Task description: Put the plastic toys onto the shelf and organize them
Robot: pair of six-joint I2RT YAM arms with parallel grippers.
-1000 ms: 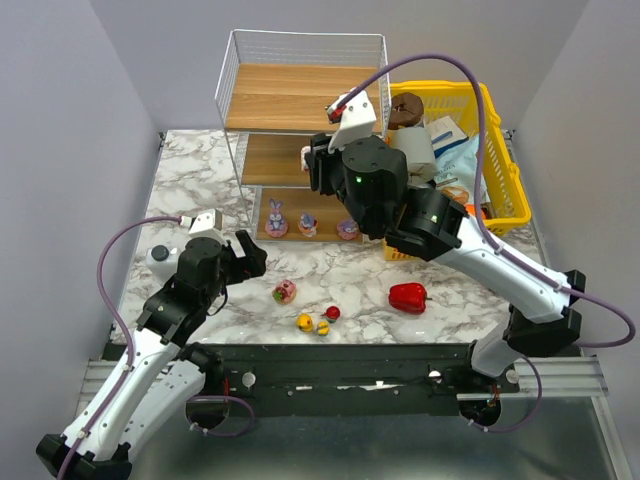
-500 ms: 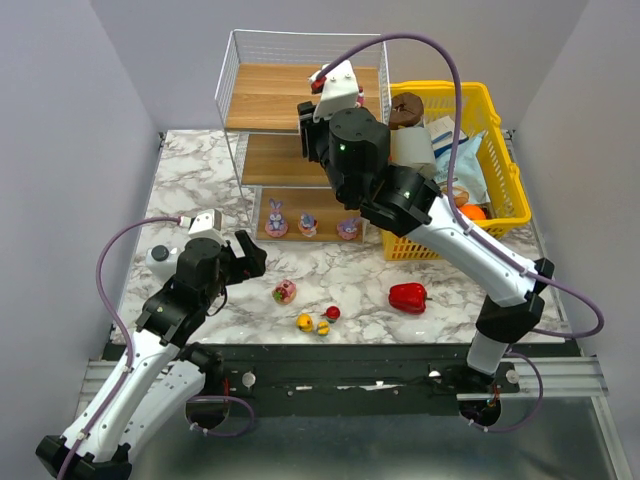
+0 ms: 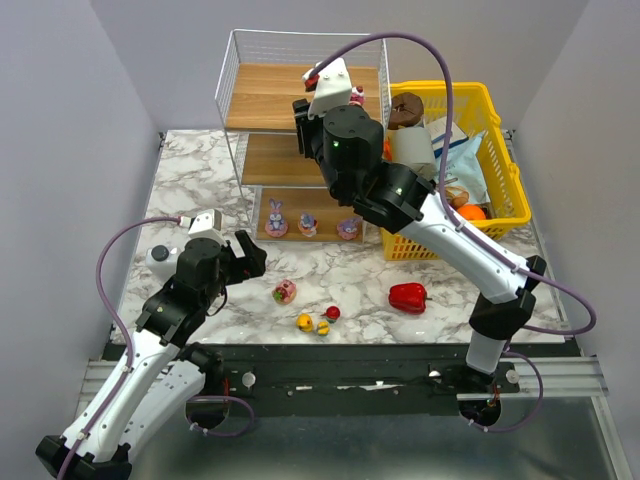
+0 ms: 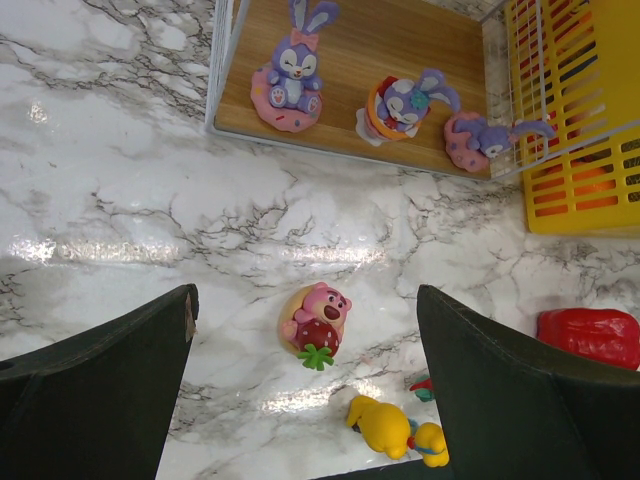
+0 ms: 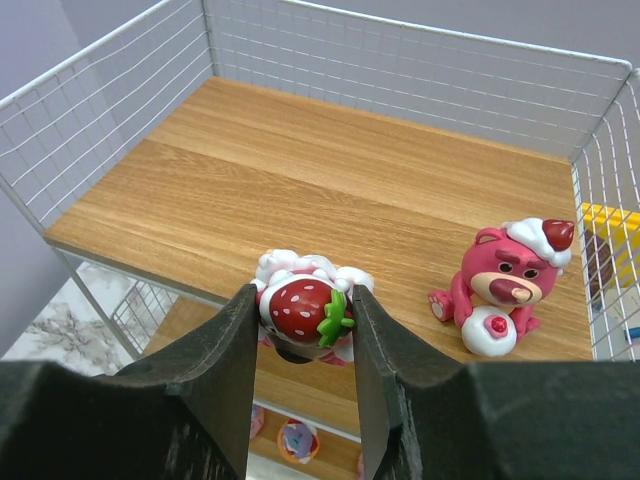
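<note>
Over on the left, the left gripper (image 3: 243,258) is hanging above the marble table (image 3: 190,180) with its jaws spread wide, gripping nothing. Its own camera is picking out a pink bear (image 4: 314,322) and a yellow duck (image 4: 385,425) lying on the marble. It is also showing three purple bunnies (image 4: 400,105) sitting in a row on the bottom board of the shelf (image 3: 280,90).

The right gripper (image 5: 305,330) is hovering at the top board's front edge, its fingers clamped on a strawberry cake (image 5: 303,305). From overhead the wrist is hiding that toy. A second pink bear (image 5: 505,285) is sitting on the top board. Farther right are a red pepper (image 3: 408,296) and a yellow basket (image 3: 505,205).
</note>
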